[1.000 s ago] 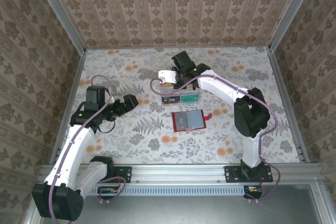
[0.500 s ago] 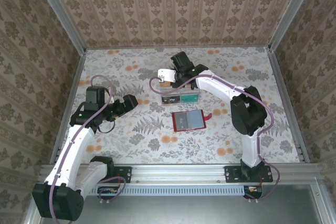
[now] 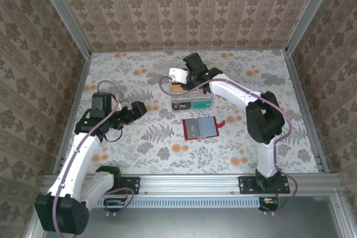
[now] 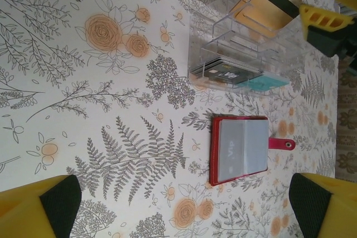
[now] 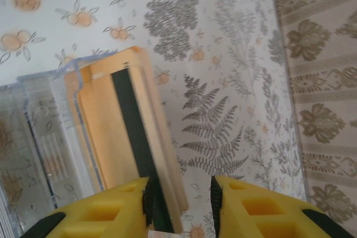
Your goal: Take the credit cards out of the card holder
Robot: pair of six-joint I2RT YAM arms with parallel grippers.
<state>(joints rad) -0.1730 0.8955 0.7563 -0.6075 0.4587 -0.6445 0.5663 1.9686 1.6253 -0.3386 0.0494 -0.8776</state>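
The right claw (image 5: 179, 193) stands narrowly parted above one tan striped card (image 5: 120, 132), which leans in the end slot of the one clear tray (image 5: 33, 115). The left claw (image 4: 184, 199) gapes wide and empty. Just ahead of it lies the one red holder (image 4: 240, 149), open, and beyond that the tray, holding two more: a dark card (image 4: 228, 73) and a teal card (image 4: 268, 83).

right wrist view: the near end of the tan card (image 5: 125, 137) is hidden behind a yellow finger of the right gripper (image 5: 179, 196), and the clear tray (image 5: 33, 137) is cut off by the left edge. left wrist view: both fingers of the left gripper (image 4: 178, 204) are cut off at the lower corners. top view: any print inside the card holder (image 3: 199, 128) is too small to read.
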